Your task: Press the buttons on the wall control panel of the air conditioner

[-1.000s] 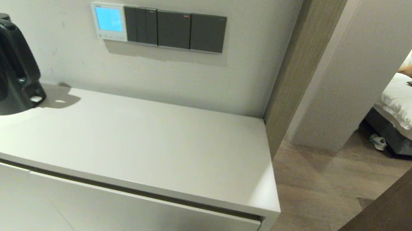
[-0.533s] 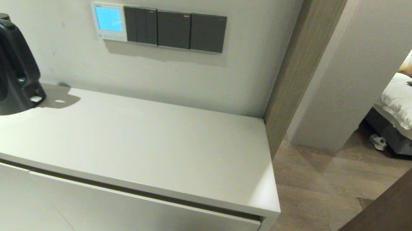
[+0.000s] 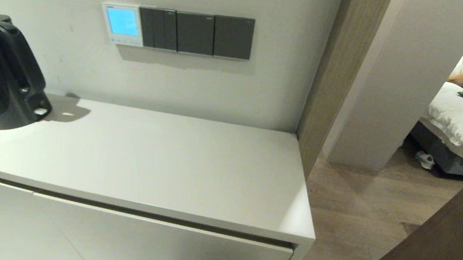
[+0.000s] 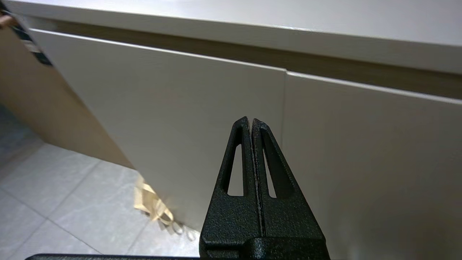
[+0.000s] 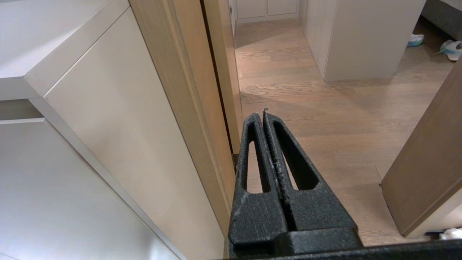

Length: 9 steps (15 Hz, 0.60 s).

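- Left gripper (image 4: 251,121) is hanging low before the cabinet (image 4: 202,119) front, fingers pressed together and holding nothing.
- Right gripper (image 5: 262,115) is sitting by the cabinet's corner above the floor (image 5: 325,104), likewise closed and empty.
- Neither is showing in the head view; the left is moving down, the right is waiting, both well apart from the panel (image 3: 122,24).
- Panel is sitting fixed on the wall (image 3: 219,85), screen lit, just beside dark switch plates (image 3: 195,33).
- Buttons (image 3: 122,41) along its bottom edge are looking tiny and stiff: nothing to grasp, likely needing one closed tip pushing gently, squarely.

White wall control panel (image 3: 122,24), screen lit blue, buttons (image 3: 122,41) beneath.
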{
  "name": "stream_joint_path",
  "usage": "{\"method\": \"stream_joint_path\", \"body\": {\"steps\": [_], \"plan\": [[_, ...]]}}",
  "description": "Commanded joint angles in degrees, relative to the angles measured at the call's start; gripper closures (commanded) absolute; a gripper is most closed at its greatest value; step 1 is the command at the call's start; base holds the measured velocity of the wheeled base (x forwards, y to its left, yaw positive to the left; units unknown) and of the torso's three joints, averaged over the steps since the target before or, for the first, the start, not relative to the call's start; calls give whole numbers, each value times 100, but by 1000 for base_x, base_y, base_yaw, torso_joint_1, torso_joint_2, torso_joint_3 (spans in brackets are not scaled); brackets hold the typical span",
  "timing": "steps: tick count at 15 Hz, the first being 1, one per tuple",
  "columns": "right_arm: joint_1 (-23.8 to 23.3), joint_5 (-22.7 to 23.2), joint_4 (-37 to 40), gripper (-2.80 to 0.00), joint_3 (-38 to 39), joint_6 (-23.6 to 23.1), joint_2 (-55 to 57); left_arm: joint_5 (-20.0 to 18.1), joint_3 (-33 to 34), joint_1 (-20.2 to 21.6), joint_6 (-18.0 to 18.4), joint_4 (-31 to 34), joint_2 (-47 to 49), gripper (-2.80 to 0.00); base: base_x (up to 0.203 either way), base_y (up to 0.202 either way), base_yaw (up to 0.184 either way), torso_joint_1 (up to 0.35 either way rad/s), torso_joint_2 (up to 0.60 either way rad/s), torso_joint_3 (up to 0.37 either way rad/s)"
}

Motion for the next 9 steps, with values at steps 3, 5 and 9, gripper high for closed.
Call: {"method": "stream_joint_path", "body": {"steps": [3,5,9], "plan": [[2,1,0,0,9,0,8,-549,22,34,28,136,-57,0,0,0,0,0,0,0],[2,1,0,0,9,0,8,-815,6,34,39,170,-68,0,0,0,0,0,0,0],[2,1,0,0,9,0,8,-1285,4,-1,65,495,-143,0,0,0,0,0,0,0]]}}
